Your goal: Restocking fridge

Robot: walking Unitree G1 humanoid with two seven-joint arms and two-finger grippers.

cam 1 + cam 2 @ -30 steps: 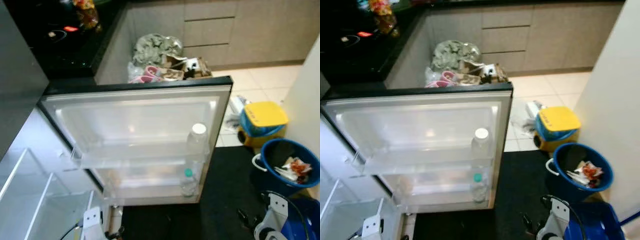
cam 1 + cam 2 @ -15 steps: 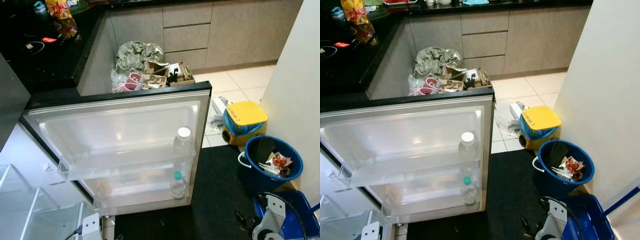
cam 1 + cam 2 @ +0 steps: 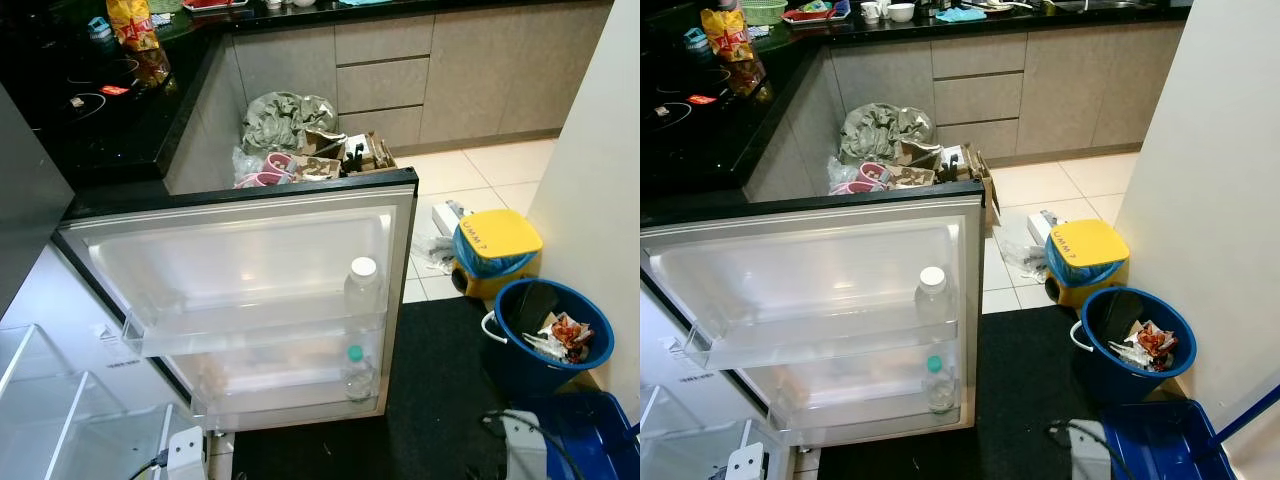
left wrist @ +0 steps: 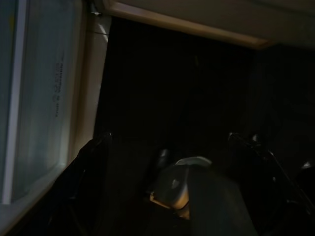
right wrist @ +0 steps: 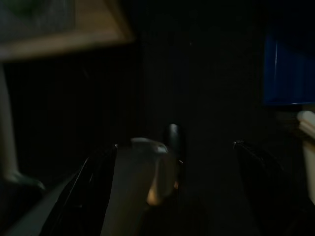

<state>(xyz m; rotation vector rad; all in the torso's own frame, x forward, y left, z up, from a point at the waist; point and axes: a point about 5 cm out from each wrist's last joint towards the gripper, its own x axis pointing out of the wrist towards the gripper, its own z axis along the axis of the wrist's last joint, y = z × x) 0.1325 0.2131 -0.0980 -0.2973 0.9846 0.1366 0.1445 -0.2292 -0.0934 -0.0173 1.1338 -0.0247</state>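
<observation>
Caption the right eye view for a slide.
Open fridge door holding two bottles, beside a blue bucket.

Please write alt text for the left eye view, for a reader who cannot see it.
An open fridge door holds two bottles: a white-capped bottle on its upper shelf and a green-capped bottle below. A blue bucket of rubbish and a yellow-lidded bin stand on the floor to the right.

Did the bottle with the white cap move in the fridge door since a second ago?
No. The white-capped bottle sits at the same right end of the door's upper shelf, just above the green-capped bottle. The camera shifted, not the bottle.
</observation>
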